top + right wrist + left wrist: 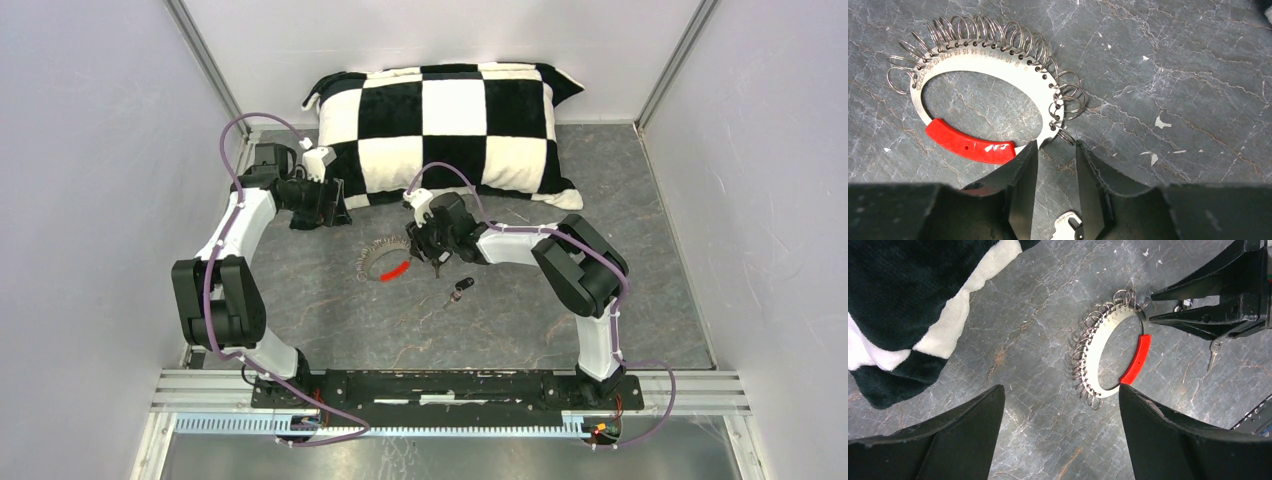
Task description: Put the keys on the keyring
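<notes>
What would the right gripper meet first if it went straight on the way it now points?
Probably the keyring: the right gripper aims at its end where the last wire loops sit, beside the red section. Height is unclear, so it might pass over.

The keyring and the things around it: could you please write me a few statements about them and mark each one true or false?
1. The keyring lies on the grey table, apart from the checkered pillow. True.
2. The left gripper is clamped on the keyring. False: it is wide open and holds nothing.
3. The ring's red section is on the side facing the pillow. False: it is on the side away from the pillow.
4. A key lies loose on the table, off the ring. True.
5. The right gripper has its tips close by the keyring. True.
</notes>
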`<move>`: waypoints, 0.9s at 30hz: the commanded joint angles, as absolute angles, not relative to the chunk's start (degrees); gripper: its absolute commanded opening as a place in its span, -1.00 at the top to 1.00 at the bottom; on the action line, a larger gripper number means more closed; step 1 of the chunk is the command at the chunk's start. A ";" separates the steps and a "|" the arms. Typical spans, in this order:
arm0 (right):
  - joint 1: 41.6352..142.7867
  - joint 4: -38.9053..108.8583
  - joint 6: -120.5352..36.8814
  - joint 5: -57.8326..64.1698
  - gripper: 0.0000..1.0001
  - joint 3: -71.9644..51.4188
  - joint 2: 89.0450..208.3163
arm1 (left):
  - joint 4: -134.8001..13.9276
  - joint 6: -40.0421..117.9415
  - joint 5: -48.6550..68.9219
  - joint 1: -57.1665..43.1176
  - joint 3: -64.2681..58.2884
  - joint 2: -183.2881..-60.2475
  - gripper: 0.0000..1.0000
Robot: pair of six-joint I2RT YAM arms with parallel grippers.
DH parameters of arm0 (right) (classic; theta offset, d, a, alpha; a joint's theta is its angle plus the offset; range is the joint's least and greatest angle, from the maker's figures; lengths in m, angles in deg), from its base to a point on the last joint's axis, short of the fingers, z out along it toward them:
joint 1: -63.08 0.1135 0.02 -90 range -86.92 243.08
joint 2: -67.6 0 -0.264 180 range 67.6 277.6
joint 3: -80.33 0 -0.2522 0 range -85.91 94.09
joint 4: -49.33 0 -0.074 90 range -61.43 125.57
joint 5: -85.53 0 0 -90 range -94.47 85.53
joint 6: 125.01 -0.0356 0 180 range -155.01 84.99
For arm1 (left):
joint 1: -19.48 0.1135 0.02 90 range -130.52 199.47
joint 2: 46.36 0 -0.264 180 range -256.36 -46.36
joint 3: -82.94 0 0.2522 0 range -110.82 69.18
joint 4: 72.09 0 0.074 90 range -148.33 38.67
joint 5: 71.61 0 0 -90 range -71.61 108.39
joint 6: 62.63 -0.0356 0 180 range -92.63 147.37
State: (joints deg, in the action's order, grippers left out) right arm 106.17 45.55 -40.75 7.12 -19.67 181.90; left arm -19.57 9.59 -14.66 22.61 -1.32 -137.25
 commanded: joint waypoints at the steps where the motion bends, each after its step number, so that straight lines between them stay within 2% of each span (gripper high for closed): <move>1: 106.33 46.12 -39.85 8.08 0.24 -17.14 182.07 | -18.56 6.98 -14.63 22.47 -3.51 -135.25 -0.79; 4: 106.35 45.66 -39.42 8.72 0.32 -16.10 183.16 | -18.25 6.87 -15.13 22.51 -3.51 -135.09 -0.79; 6: 106.36 45.33 -39.19 9.26 0.45 -15.14 183.95 | -17.86 6.53 -15.57 22.48 -3.31 -135.05 -0.80; 9: 106.37 45.14 -39.12 10.62 0.71 -14.37 184.66 | -17.90 5.92 -16.32 22.33 -2.67 -135.12 -0.81; 11: 106.48 45.33 -39.10 11.27 0.97 -14.45 184.56 | -17.78 5.79 -16.78 22.10 -2.46 -135.42 -0.83; 16: 106.63 45.98 -39.25 11.40 1.00 -16.39 181.32 | -15.42 2.45 -20.27 21.13 -2.16 -134.51 -0.99; 21: 107.63 44.47 -38.83 10.76 0.99 -16.32 176.01 | -14.54 -2.64 -25.20 20.54 -0.17 -130.81 -1.00; 27: 110.08 40.50 -38.27 10.40 1.00 -13.01 171.18 | -3.54 -16.46 -34.31 20.20 0.50 -125.59 -1.00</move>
State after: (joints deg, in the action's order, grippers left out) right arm 108.36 41.77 -39.26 10.27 -16.57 176.20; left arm -11.94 -3.66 -25.48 20.47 0.21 -130.24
